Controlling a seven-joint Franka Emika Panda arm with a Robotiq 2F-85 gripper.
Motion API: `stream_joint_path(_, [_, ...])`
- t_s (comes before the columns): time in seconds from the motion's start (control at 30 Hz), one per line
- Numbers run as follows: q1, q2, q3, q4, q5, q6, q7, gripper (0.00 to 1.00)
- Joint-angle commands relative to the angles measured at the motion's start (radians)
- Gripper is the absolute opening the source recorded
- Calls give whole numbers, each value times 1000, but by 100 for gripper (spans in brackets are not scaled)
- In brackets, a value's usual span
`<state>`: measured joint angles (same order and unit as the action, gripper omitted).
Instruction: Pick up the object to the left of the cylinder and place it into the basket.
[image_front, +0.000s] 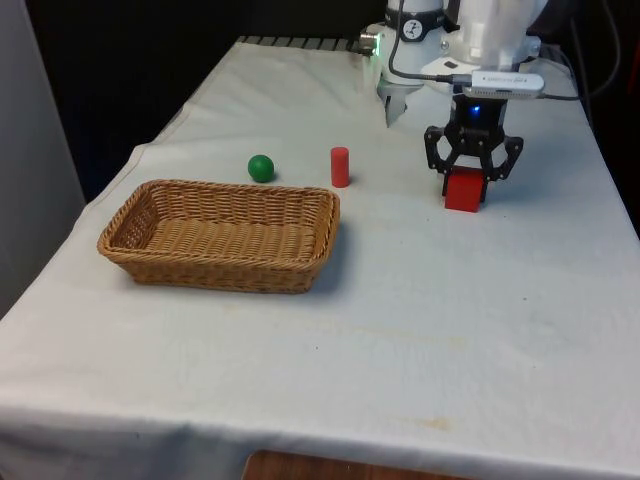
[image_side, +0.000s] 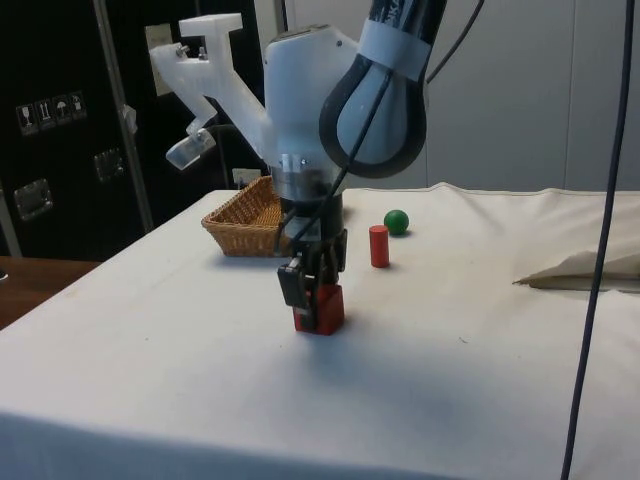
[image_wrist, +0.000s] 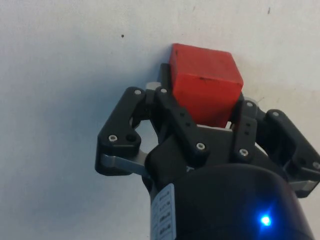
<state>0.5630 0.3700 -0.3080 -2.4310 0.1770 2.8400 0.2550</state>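
Basket (image_front: 222, 236): wicker, nearest on the desk (image_front: 420, 330), toward the front view's left.
Green ball (image_front: 261, 167): just behind the basket's far rim, on the front view's left of the cylinder, untouched.
Red cylinder (image_front: 340, 167): upright, beside the ball, apart from it.
Red cube (image_front: 464, 190): well to the front view's right of the cylinder, resting on the cloth.
Tool (image_front: 471, 172): its 2 fingers closed against the cube's sides, low over the desk.
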Motion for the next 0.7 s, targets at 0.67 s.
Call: stream_joint_path(0.67, [-10, -122, -87, -17, -24, -85, -52, 0])
